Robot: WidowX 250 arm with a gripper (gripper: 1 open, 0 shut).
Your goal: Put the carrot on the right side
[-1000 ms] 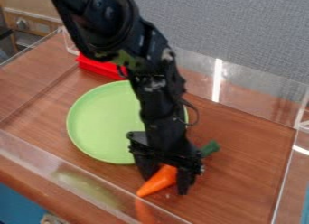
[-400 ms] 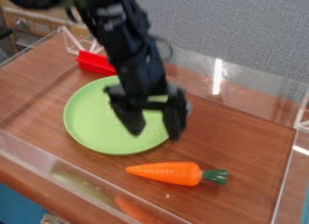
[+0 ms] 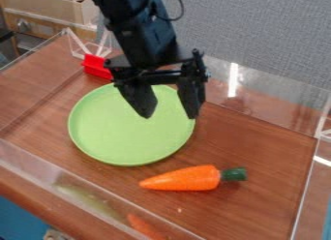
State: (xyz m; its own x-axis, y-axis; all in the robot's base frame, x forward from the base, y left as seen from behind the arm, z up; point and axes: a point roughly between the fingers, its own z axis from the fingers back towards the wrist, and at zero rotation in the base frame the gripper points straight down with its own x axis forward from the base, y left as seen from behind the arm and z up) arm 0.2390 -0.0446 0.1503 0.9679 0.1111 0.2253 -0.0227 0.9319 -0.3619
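My gripper (image 3: 165,97) hangs in the air above the far right part of the green plate (image 3: 104,137), jaws spread wide, both dark fingers (image 3: 139,97) pointing down, nothing between them. The carrot (image 3: 188,178) lies flat on the wooden table (image 3: 272,147), near the front clear wall (image 3: 77,195), just off the plate's front right rim and not touching it. Its orange body tapers toward the left; the dark green stem tip points right. I am well apart from the carrot, with bare wood and plate rim between us. A red block (image 3: 96,67) sits behind the plate at the back left, partly hidden by my arm. Clear walls stand round the table edge
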